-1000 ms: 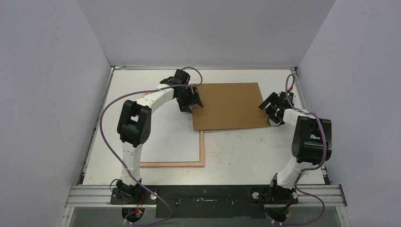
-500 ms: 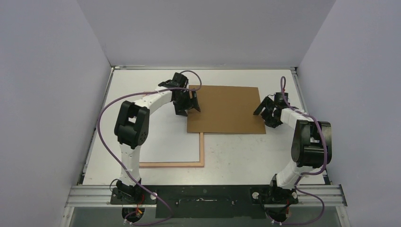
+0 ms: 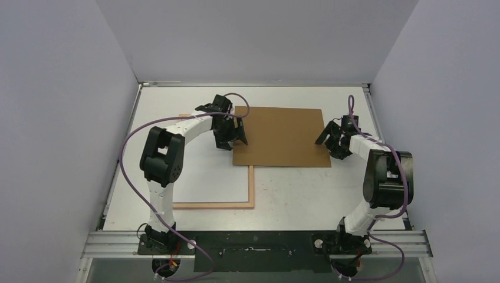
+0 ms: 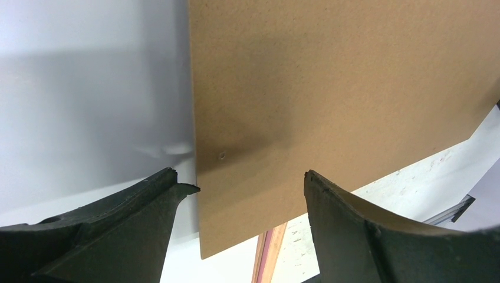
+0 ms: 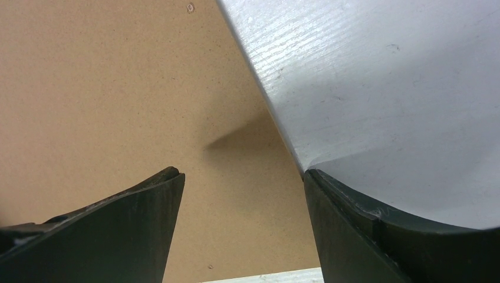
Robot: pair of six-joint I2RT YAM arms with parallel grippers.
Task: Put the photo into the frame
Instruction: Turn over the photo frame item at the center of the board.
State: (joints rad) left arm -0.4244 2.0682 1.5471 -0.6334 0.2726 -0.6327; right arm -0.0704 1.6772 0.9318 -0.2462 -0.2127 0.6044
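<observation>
Photo goes in the frame (image 3: 252,187), but start with the grippers. The left gripper (image 3: 234,134) has its two fingers wide apart, and so does the right gripper (image 3: 328,140). Neither one holds anything.

Between them lies the brown board (image 3: 282,137), flat on the table (image 3: 306,194), with one gripper at each short end. A second ago the board sat crooked and more to the right. Now it has slid left and sits straight, and the left gripper has spread its fingers wider. So the board has been put down and let go.

Its left part covers the far right corner of the frame. Inside the frame lies a white sheet (image 3: 212,180). That may be the photo with its white back up, but I cannot tell. No sea picture shows anywhere.

I think the board must next slide all the way over the frame to close it.
</observation>
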